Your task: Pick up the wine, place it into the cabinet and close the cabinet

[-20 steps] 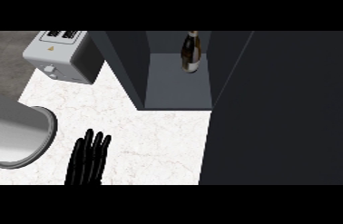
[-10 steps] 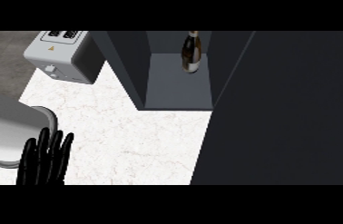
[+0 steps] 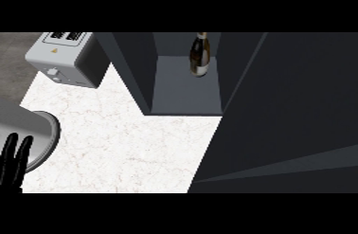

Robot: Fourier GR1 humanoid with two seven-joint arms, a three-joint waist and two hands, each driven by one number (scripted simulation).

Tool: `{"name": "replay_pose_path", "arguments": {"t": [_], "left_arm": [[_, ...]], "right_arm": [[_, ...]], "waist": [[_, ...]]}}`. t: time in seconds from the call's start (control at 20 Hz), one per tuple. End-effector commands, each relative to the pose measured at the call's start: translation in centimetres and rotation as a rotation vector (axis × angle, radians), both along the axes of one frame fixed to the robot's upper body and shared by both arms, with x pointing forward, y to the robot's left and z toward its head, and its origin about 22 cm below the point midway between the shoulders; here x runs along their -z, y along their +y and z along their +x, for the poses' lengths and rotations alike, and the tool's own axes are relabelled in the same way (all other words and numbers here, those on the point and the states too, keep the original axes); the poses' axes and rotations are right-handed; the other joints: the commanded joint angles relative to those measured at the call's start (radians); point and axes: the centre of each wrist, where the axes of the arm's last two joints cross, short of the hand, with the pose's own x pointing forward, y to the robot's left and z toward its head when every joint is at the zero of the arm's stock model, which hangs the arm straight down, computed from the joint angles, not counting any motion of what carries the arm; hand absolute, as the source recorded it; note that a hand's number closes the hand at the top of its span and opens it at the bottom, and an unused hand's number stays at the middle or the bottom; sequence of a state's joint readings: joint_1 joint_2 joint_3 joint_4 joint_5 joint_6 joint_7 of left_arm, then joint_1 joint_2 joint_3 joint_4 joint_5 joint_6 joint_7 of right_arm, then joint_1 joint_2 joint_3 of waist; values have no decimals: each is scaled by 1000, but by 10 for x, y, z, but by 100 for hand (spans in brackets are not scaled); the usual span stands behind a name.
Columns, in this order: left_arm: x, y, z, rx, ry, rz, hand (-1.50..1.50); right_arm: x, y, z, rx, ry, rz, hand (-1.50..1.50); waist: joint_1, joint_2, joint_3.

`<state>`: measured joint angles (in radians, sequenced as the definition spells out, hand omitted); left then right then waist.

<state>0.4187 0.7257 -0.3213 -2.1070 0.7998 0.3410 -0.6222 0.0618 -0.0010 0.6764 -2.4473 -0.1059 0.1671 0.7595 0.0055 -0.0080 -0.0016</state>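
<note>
**Wine stands in the open cabinet, one hand low at the counter's edge**

Head view: the wine bottle (image 3: 199,55) stands upright inside the cabinet (image 3: 134,72), on its grey shelf and toward the right side of the compartment. No hand touches it. The cabinet's front is open, so its inner floor and both side walls are visible. To the right a broad dark panel (image 3: 293,110) fills the picture from the cabinet's right wall down to the lower edge (whether it is the cabinet's door cannot be told from here).

The left hand (image 3: 14,166) shows at the lower left edge, well apart from the cabinet. Its fingers point up, straight and close together, and hold nothing. Just beside it, partly behind the fingers, is a grey round vessel (image 3: 43,133), cut off by the left edge.

The white marbled counter (image 3: 133,143) lies between the hand and the cabinet. At the upper left, a silver toaster (image 3: 67,58) sits near the cabinet's left wall.
</note>
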Motion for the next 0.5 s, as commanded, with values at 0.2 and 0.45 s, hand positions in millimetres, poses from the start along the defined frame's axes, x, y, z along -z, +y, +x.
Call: {"name": "replay_pose_path", "arguments": {"t": [0.2,0.45], "left_arm": [[4,34,1,16,20,-2,-150],[-12,43,4,35,10,20,-150]], "right_arm": [[-12,35,-31,-71,-51,60,150],[-11,47,-38,-44,-49,67,150]], "waist": [[2,-1,-2],[2,-3,-1]]}}
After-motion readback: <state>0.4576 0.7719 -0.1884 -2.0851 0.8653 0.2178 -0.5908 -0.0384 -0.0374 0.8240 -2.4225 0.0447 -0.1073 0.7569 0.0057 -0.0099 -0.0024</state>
